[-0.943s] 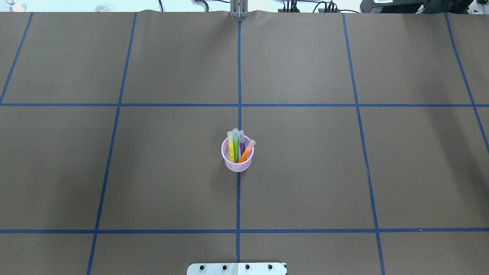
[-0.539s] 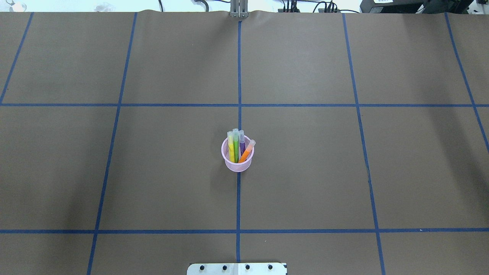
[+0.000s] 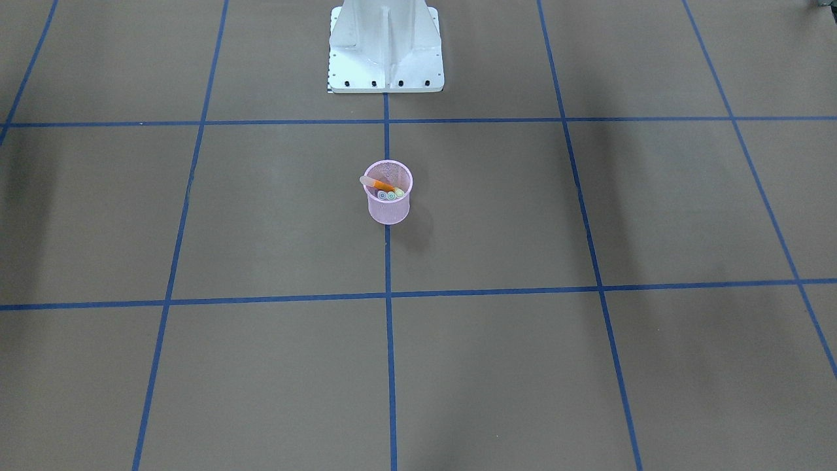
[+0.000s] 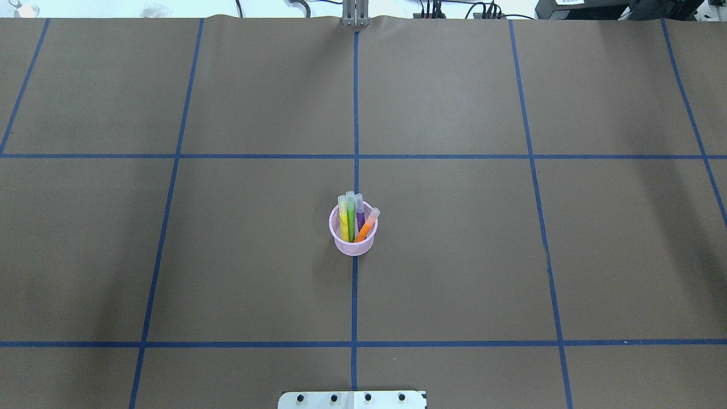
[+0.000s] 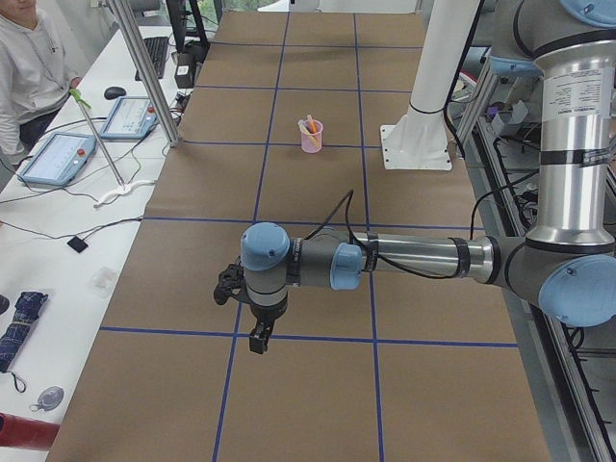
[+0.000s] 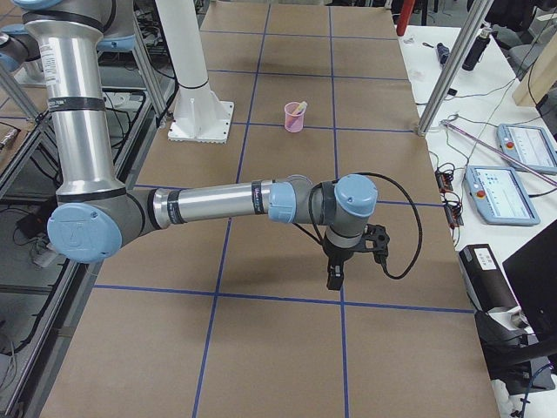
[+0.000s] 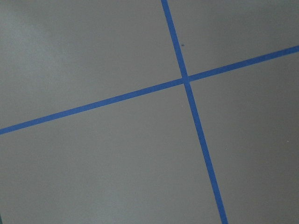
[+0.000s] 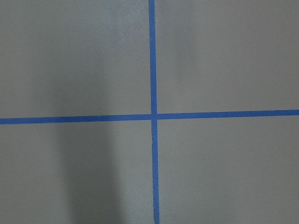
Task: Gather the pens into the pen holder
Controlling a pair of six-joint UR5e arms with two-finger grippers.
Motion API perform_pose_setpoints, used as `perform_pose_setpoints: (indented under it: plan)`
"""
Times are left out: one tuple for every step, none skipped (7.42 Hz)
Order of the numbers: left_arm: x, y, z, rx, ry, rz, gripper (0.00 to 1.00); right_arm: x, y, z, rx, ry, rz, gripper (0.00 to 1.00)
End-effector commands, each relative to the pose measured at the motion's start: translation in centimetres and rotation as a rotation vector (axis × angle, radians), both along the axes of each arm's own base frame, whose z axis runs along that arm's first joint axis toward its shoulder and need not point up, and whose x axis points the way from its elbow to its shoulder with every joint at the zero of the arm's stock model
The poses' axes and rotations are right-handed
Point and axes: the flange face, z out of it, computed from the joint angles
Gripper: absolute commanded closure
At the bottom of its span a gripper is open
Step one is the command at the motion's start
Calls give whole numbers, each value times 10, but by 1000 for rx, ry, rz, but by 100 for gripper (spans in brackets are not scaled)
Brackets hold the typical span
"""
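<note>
The left gripper (image 5: 257, 345) and right gripper (image 6: 334, 284) were pointed downward, fingers' (image 5: 260, 335) spread indiscernible, the pink wire-mesh pen holder (image 4: 353, 245) well beyond them.

Overhead and front views look down from opposite long edges, side views from either end. These four share the pen holder (image 4: 353, 247).
</note>
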Motion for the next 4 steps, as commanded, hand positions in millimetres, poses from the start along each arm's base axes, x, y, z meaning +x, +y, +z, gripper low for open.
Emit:
perform_pose_setpoints:
  plan:
    - [0,13,11,-25,-4,1,0,0,6,7,-16,0,3,0]
    - [1,14,10,-20,-3,4,0,0,6,6,-14,0,3,0]
    - [1,14,10,-19,-1,6,0,0,6,7,-16,0,3,0]
    - [1,14,13,-26,-1,6,0,0,6,9,-21,0,4,0]
